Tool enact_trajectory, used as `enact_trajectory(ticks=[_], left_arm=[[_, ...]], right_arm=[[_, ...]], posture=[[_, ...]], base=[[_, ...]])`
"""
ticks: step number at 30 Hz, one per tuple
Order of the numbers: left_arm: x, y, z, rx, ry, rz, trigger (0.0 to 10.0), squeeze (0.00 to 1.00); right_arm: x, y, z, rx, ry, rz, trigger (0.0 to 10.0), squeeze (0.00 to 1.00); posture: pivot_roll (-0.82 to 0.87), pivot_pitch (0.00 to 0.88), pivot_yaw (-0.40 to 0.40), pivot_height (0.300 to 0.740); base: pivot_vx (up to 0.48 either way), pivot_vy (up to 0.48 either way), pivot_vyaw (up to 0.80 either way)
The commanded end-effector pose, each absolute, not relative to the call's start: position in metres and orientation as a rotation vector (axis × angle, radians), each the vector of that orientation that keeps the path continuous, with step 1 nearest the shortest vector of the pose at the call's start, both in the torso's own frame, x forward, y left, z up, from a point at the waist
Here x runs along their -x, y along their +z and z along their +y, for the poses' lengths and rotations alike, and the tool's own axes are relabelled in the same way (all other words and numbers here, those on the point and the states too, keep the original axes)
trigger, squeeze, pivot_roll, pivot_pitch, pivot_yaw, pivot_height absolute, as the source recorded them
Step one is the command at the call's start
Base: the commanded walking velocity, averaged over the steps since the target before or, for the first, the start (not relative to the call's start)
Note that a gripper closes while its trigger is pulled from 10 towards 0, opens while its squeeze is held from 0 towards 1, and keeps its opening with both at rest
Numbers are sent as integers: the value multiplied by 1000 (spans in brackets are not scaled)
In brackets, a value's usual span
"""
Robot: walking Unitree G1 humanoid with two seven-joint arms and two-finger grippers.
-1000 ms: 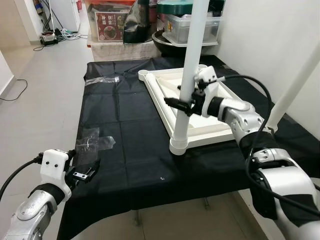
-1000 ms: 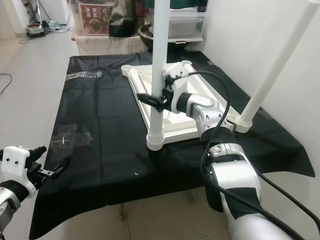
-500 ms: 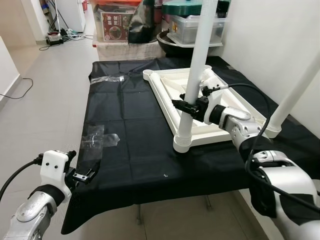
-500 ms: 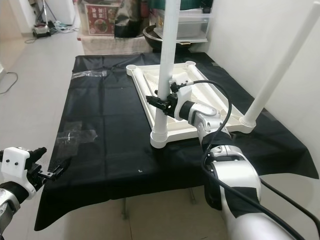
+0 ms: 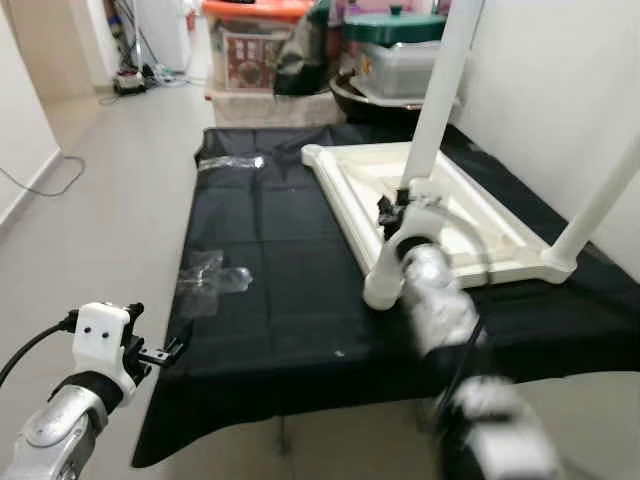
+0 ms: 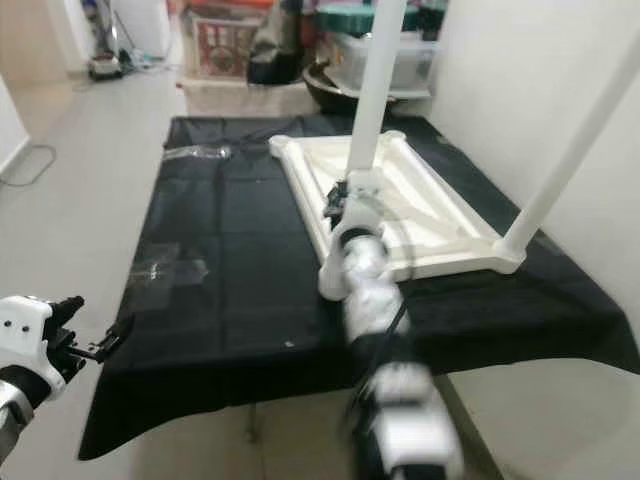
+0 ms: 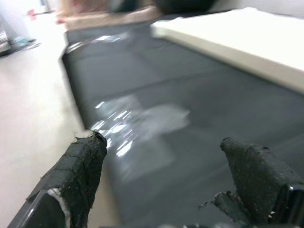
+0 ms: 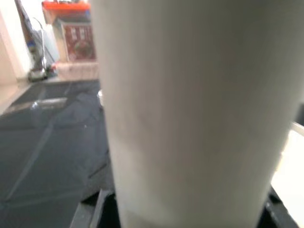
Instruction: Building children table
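A white children's table top (image 5: 478,222) lies upside down on a black cloth (image 5: 270,300). One white leg (image 5: 440,100) stands in the near corner socket (image 5: 381,286), and a second leg (image 5: 598,200) rises at the right corner. My right arm is blurred; its gripper (image 5: 392,212) is on the lower part of the near leg, and in the right wrist view that leg (image 8: 190,109) sits right between the fingers. My left gripper (image 5: 160,352) hangs open off the cloth's near left corner, with both fingers (image 7: 80,161) wide apart and nothing between them.
Strips of clear tape are stuck on the left half of the cloth. Storage boxes (image 5: 255,55) and a lidded tub (image 5: 395,55) stand behind the table. A white wall (image 5: 560,80) runs close on the right; tiled floor (image 5: 100,200) is on the left.
The whole view has shifted as the camera moved. My right arm is now motion-blurred but its gripper stays on the near leg. The left gripper has hardly moved.
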State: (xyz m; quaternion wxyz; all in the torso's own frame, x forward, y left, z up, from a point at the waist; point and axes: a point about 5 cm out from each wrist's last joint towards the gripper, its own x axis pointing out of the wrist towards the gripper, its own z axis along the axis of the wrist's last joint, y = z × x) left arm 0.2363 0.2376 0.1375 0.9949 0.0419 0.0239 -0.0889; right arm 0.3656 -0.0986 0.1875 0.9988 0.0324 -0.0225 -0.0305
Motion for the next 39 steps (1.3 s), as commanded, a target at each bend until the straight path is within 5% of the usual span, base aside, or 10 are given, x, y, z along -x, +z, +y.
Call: enact_trajectory(ticks=[1,9,11,13,14,20,21,28,30,39], left_arm=[[-234,134,239,-100,-173,72,10000,0],[-236,134,238,-96,-163,66,10000,0],[-236,134,238,-94,-162,64,10000,0],[-236,134,239,-94,-164,64,10000,0],[-236,134,239,-94,-165,64,10000,0],[-236,134,238,-90,-177,66,10000,0],[-236,134,238,-89,-180,67,10000,0],[-236,133,236,-80,-193,62,10000,0],[-237,133,235,-74,-202,59,10000,0],[-238,132,232,-70,-211,56,10000,0]], right_arm=[[-360,173,-92,-113,-108,30,0,0],[-364,186,-89,-131,-136,17,0,0],[-357,189,-85,-142,-72,48,10000,0],[-355,192,-86,-154,-44,42,10000,0],[-353,195,-87,-161,-29,39,10000,1000],[-358,219,-108,-134,40,-51,10000,945],[-360,227,-114,-120,60,-82,10000,0],[-366,259,-134,-43,435,-215,10000,0],[-362,253,-135,26,675,-191,10000,0],[-364,218,-117,71,1075,-24,10000,0]], posture=[[98,0,-62,740],[92,0,-72,740],[88,0,-71,740],[82,0,-65,740],[81,0,-65,740],[68,0,-59,740],[68,0,-59,740],[58,0,-61,740],[56,0,-63,740],[101,0,-99,740]], base=[[0,0,0],[0,0,0],[0,0,0],[0,0,0],[0,0,0],[0,0,0],[0,0,0],[0,0,0],[0,0,0],[0,0,0]])
